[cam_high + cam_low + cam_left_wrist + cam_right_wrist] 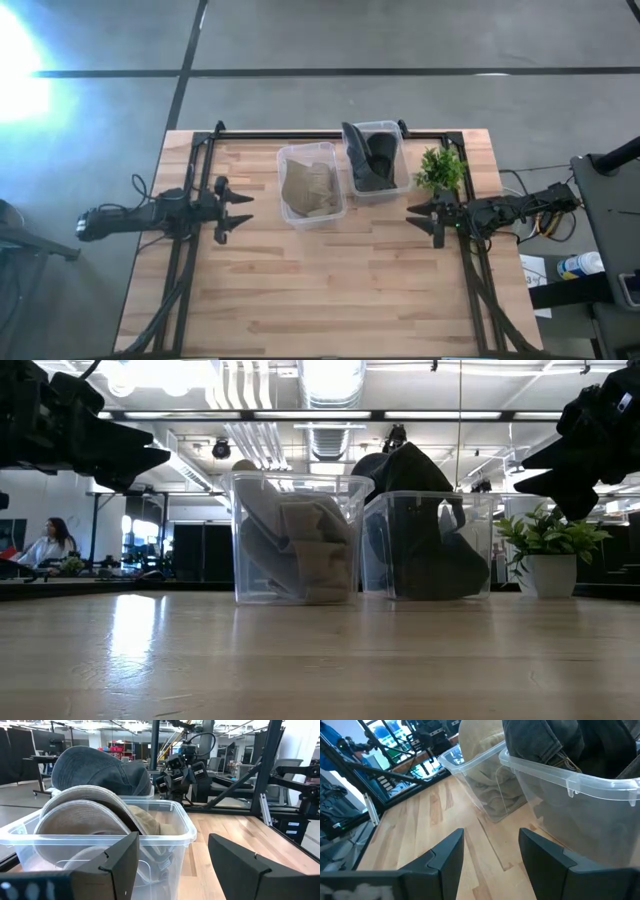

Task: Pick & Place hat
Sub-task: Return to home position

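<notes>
Two clear plastic bins stand side by side at the table's far middle. The left bin [311,186] holds tan hats [95,817]; the right bin [376,160] holds dark grey hats [425,510], piled above its rim. My left gripper [240,210] hovers open to the left of the tan bin, above the table. My right gripper [420,222] hovers open to the right of the bins, near the dark bin's front corner [570,785]. Neither gripper touches anything.
A small potted plant [441,170] stands at the table's far right, just beyond my right gripper. Bare wood [320,290] stretches across the near half of the table. A black frame [300,133] runs along the far and side edges.
</notes>
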Action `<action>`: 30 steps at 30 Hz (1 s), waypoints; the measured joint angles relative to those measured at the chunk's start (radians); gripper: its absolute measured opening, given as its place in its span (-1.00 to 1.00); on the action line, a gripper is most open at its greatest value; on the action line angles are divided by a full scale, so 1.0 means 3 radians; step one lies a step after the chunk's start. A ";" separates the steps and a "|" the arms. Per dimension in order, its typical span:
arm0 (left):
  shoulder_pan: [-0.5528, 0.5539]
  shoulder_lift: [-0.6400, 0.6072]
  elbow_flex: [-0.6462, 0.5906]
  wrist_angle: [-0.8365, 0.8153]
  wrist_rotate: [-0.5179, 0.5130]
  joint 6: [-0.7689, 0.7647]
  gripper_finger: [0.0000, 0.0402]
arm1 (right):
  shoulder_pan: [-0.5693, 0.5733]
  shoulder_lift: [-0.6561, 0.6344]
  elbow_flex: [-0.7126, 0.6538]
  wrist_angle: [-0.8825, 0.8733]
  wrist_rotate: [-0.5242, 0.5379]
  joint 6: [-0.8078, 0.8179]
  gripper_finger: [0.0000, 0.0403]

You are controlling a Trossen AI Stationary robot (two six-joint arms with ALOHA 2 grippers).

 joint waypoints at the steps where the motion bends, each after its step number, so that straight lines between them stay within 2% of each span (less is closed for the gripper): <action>1: 0.0000 0.0000 0.0000 0.0000 0.0000 0.0000 0.15 | 0.0000 0.0000 0.0000 0.0000 0.0000 -0.0001 -0.08; 13: 0.0000 0.0001 0.0000 0.0000 0.0000 -0.0001 0.15 | -0.0016 -0.0088 -0.0001 0.0019 -0.0025 -0.0021 -0.08; 15: 0.0000 0.0001 0.0000 0.0000 0.0001 -0.0001 0.15 | -0.0097 -0.0181 -0.0001 0.0134 -0.0253 -0.0136 -0.08; 19: 0.0000 0.0001 0.0000 -0.0001 0.0001 -0.0001 0.15 | -0.0372 -0.0253 -0.0014 0.0542 -0.1141 -0.0916 -0.08; 21: 0.0001 0.0009 0.0000 -0.0001 0.0001 -0.0001 0.15 | -0.0473 -0.0241 -0.0020 0.0650 -0.1422 -0.1211 -0.08; 27: 0.0001 0.0016 0.0000 -0.0002 0.0001 -0.0001 0.15 | -0.0644 -0.0253 -0.0124 0.0746 -0.1477 -0.1376 -0.08; 30: 0.0001 0.0023 0.0000 -0.0003 0.0001 -0.0001 0.15 | -0.0700 -0.0253 -0.0324 0.1007 -0.1478 -0.1378 -0.08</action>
